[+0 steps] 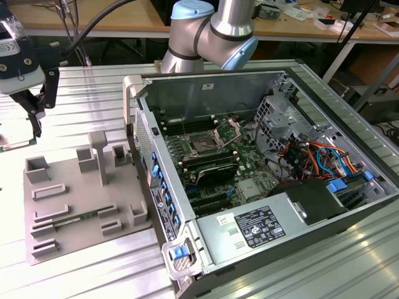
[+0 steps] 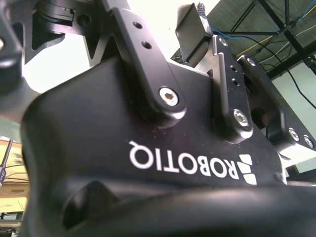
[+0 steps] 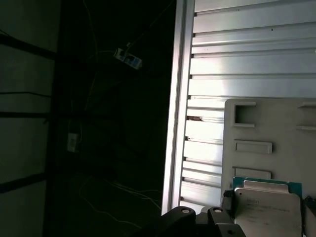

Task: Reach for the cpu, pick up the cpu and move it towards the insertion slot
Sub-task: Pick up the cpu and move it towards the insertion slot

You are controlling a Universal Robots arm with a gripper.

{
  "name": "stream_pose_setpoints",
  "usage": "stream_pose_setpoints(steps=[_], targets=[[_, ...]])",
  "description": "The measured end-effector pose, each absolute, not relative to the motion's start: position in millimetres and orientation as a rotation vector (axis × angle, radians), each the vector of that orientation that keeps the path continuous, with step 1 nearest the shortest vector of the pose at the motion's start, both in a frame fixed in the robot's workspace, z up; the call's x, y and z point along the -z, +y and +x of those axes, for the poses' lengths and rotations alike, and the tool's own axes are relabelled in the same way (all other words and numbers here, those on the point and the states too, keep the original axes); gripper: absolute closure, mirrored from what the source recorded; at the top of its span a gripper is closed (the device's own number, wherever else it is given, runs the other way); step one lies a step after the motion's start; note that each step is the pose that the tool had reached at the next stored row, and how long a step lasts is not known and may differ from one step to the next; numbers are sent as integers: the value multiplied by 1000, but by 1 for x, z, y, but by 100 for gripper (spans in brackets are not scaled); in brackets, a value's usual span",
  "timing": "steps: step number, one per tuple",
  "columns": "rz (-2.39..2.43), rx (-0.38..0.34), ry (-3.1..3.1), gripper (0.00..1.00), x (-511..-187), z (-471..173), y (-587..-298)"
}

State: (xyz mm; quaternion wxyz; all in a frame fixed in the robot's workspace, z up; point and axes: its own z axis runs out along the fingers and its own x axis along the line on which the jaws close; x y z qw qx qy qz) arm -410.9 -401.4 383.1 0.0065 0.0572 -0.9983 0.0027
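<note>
gripper [image 1: 34, 118] hanging at the exterior view's left, above the ribbed table [image 1: 81, 93] beside the grey tray [image 1: 81, 205] | grip: clenching the chip [image 3: 266, 210], sitting flat between its fingers in the first wrist view | socket [image 1: 204, 146] lying well apart inside the opened computer case [image 1: 249, 174]

Arm joint [image 1: 212, 31]: polished silver tube sections with pale blue round end caps. A thick black cable [image 1: 106, 18] arches beside the joint, on the exterior view's left of it. Gripper [image 1: 34, 115], further to the exterior view's left of the joint: pale grey housing with a dark panel, carrying black angular links. In the second wrist view, the gripper body [image 2: 123, 148] is matte black moulded casing bearing white lettering; black metal link bars [image 2: 148, 59] are fastened with round hex-socket screws and show small drilled holes.
</note>
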Motion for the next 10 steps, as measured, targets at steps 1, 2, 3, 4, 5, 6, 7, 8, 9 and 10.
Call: stream_pose_setpoints(steps=[1,2,3,4,5,6,7,8,9,10], targets=[[179,-8,-3123,45,-384,-411,-401],[179,-8,-3123,45,-385,-411,-401],[179,-8,-3124,45,-386,-411,-401],[179,-8,-3123,45,-388,-411,-401],[179,-8,-3124,45,-388,-411,-401],[179,-8,-3123,45,-391,-411,-401],[179,-8,-3124,45,-391,-411,-401],[179,-8,-3124,45,-392,-411,-401],[179,-8,-3124,45,-393,-411,-401],[179,-8,-3124,45,-394,-411,-401]])
